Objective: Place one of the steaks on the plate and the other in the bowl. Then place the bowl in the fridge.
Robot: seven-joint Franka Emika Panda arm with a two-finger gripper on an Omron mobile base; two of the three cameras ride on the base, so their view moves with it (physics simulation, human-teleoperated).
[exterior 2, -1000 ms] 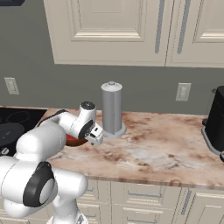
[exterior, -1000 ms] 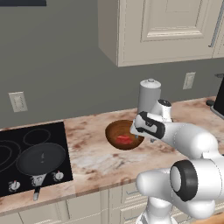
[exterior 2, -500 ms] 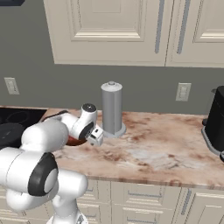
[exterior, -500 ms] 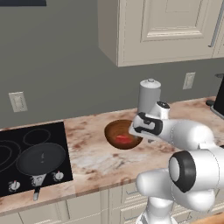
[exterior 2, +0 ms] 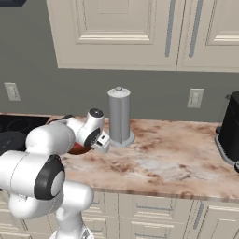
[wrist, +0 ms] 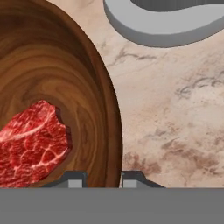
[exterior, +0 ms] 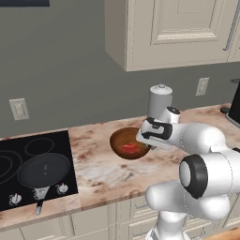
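1. Gripping the rim of the wooden bowl [wrist: 65, 78], the gripper [wrist: 103, 177] had its two finger tips drawn in narrow, one inside the wall and one outside, so the thin edge was pinched between them.
2. One steak [wrist: 30, 142] lay flat at the bottom of the bowl, to the side of the pinched rim; this kept the meat away from the fingers.
3. In the left base view the bowl [exterior: 129, 143] stood on the marble counter [exterior: 103, 173], between the black cooktop [exterior: 28, 159] and the grey canister [exterior: 160, 101], with the red steak [exterior: 130, 148] visible inside.
4. The canister base [wrist: 166, 22] was just beside the bowl but not touching it, so I judged a straight lift was safer than a slide toward it.
5. A dark pan [exterior: 43, 169] rested on the cooktop, well apart from the bowl.
6. In the right base view the hand [exterior 2: 99, 140] was low over the counter, in front of the canister [exterior 2: 119, 114], and the arm covered most of the bowl.
7. With one steak in the bowl, I judged the step in hand was to carry it to the fridge; a grip on one side of the rim could let the bowl tilt.
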